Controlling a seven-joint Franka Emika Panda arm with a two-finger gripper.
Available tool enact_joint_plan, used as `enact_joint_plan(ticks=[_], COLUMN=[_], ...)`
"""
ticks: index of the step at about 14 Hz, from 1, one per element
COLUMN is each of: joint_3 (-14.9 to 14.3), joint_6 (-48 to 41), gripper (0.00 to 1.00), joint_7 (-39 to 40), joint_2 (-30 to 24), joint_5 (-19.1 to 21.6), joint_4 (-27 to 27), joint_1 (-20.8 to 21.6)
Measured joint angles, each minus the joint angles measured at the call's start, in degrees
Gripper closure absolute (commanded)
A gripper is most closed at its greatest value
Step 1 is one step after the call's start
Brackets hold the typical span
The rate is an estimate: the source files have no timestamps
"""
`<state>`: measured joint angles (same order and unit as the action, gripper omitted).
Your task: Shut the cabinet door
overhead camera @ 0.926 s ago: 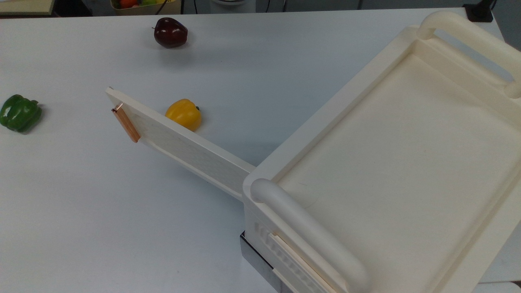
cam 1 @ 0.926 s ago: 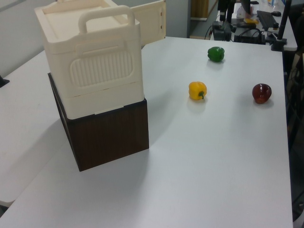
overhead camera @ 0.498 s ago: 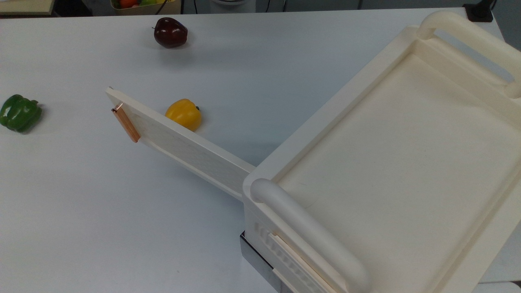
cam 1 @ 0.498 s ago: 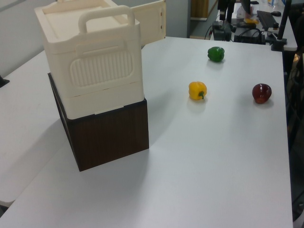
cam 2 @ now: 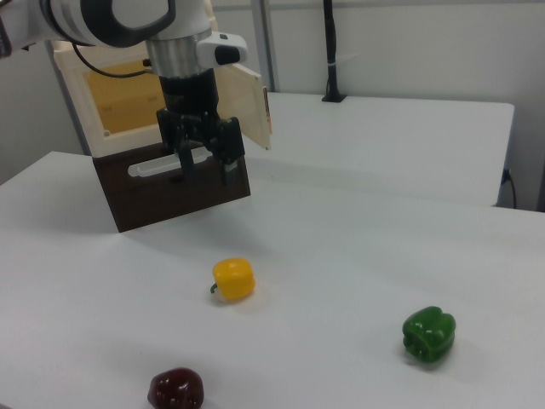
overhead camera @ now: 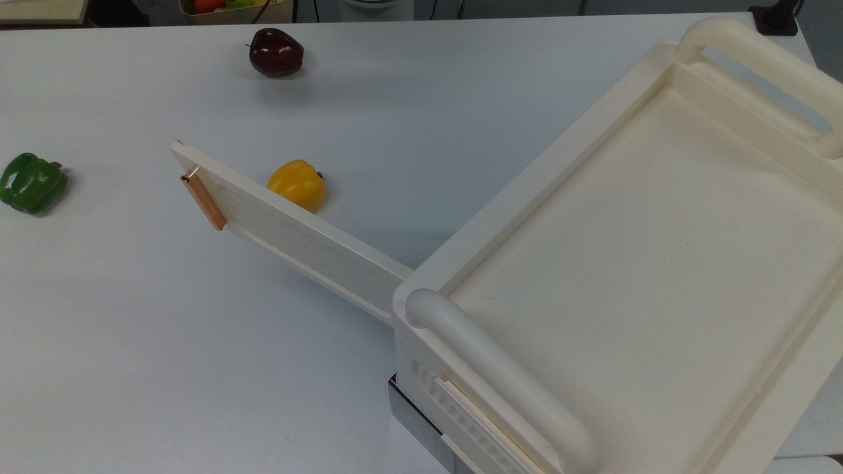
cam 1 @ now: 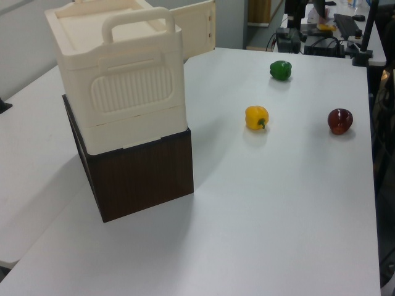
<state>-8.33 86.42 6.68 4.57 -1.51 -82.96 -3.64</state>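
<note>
Door: the cabinet door (overhead camera: 290,230) stands wide open, swung out from the cream cabinet (cam 1: 117,80) so that the panel juts away from the front opening over the bench (overhead camera: 132,329).
Hinge: in the top view the hinged edge meets the cabinet's corner at the lower right of the panel; the free edge with the copper handle (overhead camera: 203,201) points to the top view's upper left.
Long axis: in the top view the panel runs on a diagonal from the cabinet corner toward the green pepper (overhead camera: 31,182), with the yellow pepper (overhead camera: 298,184) just behind it.
Tool: the tool (cam 2: 204,170) hangs in front of the cabinet in the right view, its two fingers spread apart and holding nothing.
Door from tool: in the right view the door (cam 2: 247,106) lies just to the right view's right of the tool and a little higher; whether they touch cannot be told.
Turning relation: the tool appears to sit on the side of the panel facing the open cavity, so a closing push probably needs it on the outer, handle-bearing face instead.
Risk: pushing near the hinge would give little leverage; contact near the free edge looks better.
</note>
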Motion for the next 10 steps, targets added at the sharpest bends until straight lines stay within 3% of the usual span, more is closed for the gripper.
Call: enact_joint_plan(ticks=[2,3,6,10], joint_3=[0.0,0.0,-0.2,-0.3], joint_6=[-2.2,-3.8,-5.8,-2.7], gripper=[0.91,1.0,1.0,1.0], joint_7=[3.1,5.5,13.9,20.8], joint_2=[0.0,-0.1,-0.1,-0.1], joint_5=[0.0,0.2,4.4,5.4], joint_4=[0.0,0.0,0.1,0.1], joint_1=[0.0,0.0,-1.3,-2.4])
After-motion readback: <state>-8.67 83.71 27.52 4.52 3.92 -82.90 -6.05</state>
